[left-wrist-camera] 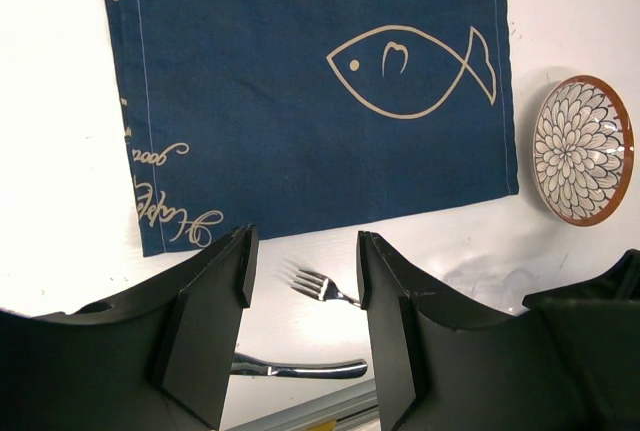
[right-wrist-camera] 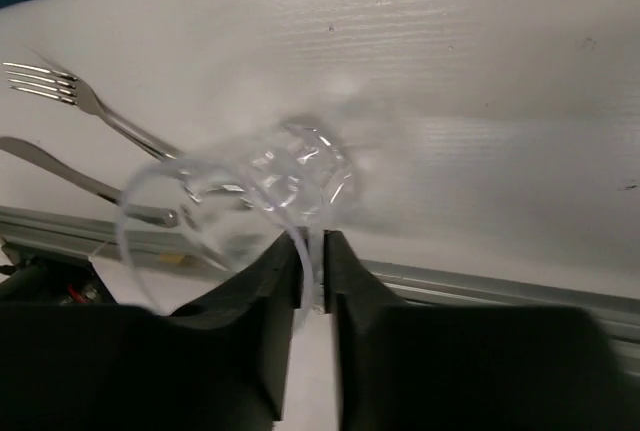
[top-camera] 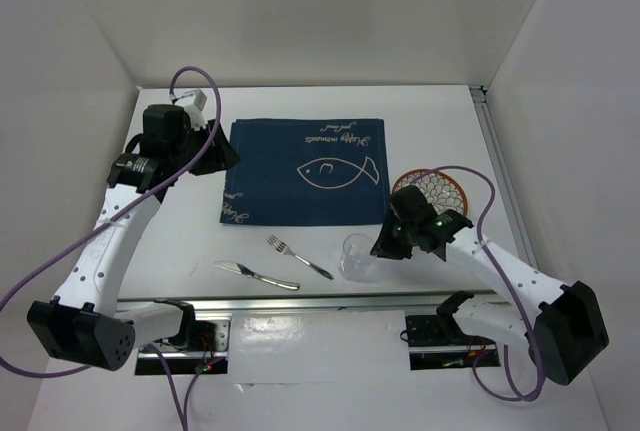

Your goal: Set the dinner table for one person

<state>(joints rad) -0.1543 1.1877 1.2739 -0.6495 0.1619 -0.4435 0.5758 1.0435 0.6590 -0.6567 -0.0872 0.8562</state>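
The white dinner table (top-camera: pixel 430 121) bears a navy fish-print placemat (top-camera: pixel 305 169) at its middle. A clear plastic cup (top-camera: pixel 358 256) stands near the front edge, and my right gripper (top-camera: pixel 386 245) is shut on its rim. In the right wrist view the cup's wall (right-wrist-camera: pixel 250 191) is pinched between the jaws of the right gripper (right-wrist-camera: pixel 313 251). A fork (top-camera: pixel 298 256) and a knife (top-camera: pixel 256 275) lie left of the cup. A flower-patterned plate (top-camera: pixel 432 191) sits right of the placemat. My left gripper (left-wrist-camera: pixel 303 251) hangs open and empty over the placemat's left edge.
A metal rail (right-wrist-camera: pixel 480 281) runs along the table's front edge just in front of the cup. White walls enclose the table on three sides. In the left wrist view the fork (left-wrist-camera: pixel 318 284), knife (left-wrist-camera: pixel 300 368) and plate (left-wrist-camera: pixel 582 149) show outside the placemat (left-wrist-camera: pixel 300 101).
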